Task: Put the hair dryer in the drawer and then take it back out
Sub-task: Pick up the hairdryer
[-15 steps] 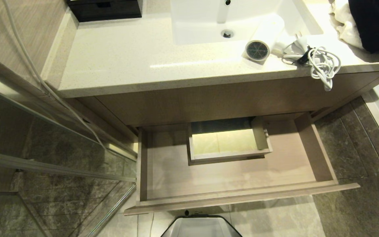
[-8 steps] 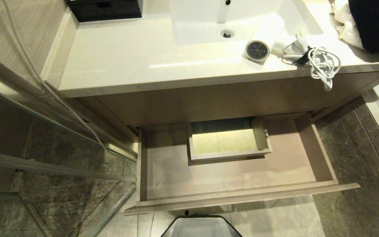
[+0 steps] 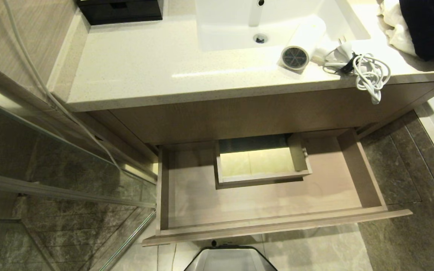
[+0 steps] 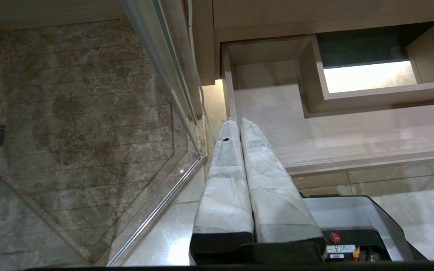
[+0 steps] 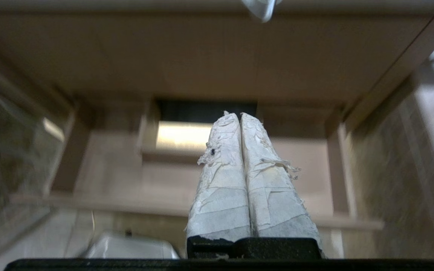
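Towel [image 3: 394, 28] and dark cloth [image 3: 430, 26] cut off at frame edge; right wrist view blurred.

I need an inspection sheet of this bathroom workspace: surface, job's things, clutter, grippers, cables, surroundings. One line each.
Surface: speckled beige stone countertop around a white sink.
Job's things: small white hair dryer lies on the countertop beside the sink, dark grille facing the front edge; wide light wood-grain drawer stands pulled out, nothing inside.
Clutter: white towel and a dark cloth at the countertop's right end; black box at the back left.
Grippers: left gripper shut, holding nothing; right gripper shut, holding nothing, pointing toward the drawer.
Cables: bundled white cord hangs partly over the countertop edge.
Surroundings: glass shower screen on the left, tiled floor.
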Motion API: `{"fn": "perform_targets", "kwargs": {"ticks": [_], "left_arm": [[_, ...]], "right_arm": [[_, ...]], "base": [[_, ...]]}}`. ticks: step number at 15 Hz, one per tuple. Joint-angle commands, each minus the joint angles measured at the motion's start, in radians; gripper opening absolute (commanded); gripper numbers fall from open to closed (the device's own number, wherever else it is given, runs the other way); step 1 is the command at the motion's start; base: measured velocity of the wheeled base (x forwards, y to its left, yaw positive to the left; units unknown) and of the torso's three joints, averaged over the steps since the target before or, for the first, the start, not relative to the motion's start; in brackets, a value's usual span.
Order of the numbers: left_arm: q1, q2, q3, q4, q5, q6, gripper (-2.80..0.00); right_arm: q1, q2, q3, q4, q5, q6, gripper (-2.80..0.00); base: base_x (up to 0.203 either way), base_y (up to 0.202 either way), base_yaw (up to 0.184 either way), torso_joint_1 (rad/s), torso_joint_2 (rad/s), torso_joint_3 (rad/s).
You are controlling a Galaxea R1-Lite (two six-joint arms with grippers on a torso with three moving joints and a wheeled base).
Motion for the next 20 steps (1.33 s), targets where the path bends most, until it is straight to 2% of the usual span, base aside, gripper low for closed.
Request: {"fn": "perform_targets", "kwargs": {"ticks": [1, 2, 4, 7, 10, 13, 17, 18, 20], "left_arm": [[0.0, 0.0, 0.001, 0.0, 0.0, 0.0, -2.8], [0.0, 0.0, 0.002, 0.0, 0.0, 0.0, -2.8], [0.0, 0.0, 0.001, 0.0, 0.0, 0.0, -2.8], [0.0, 0.0, 0.002, 0.0, 0.0, 0.0, -2.8], [0.0, 0.0, 0.002, 0.0, 0.0, 0.0, -2.8], [0.0, 0.0, 0.002, 0.0, 0.0, 0.0, -2.8], [0.0, 0.0, 0.002, 0.0, 0.0, 0.0, -2.8], [0.0, 0.0, 0.002, 0.0, 0.0, 0.0, -2.8], [0.0, 0.0, 0.002, 0.0, 0.0, 0.0, -2.8]], "right_arm": [[0.002, -0.016, -0.38, 0.187, -0.003, 0.005, -2.8], [0.001, 0.037, -0.536, 0.254, -0.005, 0.018, -2.8], [0.002, 0.244, -0.754, 0.329, -0.006, 0.062, -2.8], [0.008, 0.734, -1.087, 0.423, 0.01, 0.105, -2.8], [0.035, 1.122, -1.434, 0.606, 0.02, 0.127, -2.8], [0.038, 1.369, -1.538, 0.729, 0.01, 0.1, -2.8], [0.0, 1.576, -1.574, 0.747, 0.008, 0.02, -2.8], [-0.006, 1.607, -1.57, 0.719, 0.006, -0.017, -2.8], [-0.04, 1.649, -1.539, 0.61, 0.013, -0.157, -2.8]], "base": [[0.0, 0.0, 0.0, 0.0, 0.0, 0.0], [0.0, 0.0, 0.0, 0.0, 0.0, 0.0], [0.0, 0.0, 0.0, 0.0, 0.0, 0.0], [0.0, 0.0, 0.0, 0.0, 0.0, 0.0], [0.0, 0.0, 0.0, 0.0, 0.0, 0.0], [0.0, 0.0, 0.0, 0.0, 0.0, 0.0], [0.0, 0.0, 0.0, 0.0, 0.0, 0.0], [0.0, 0.0, 0.0, 0.0, 0.0, 0.0], [0.0, 0.0, 0.0, 0.0, 0.0, 0.0]]}}
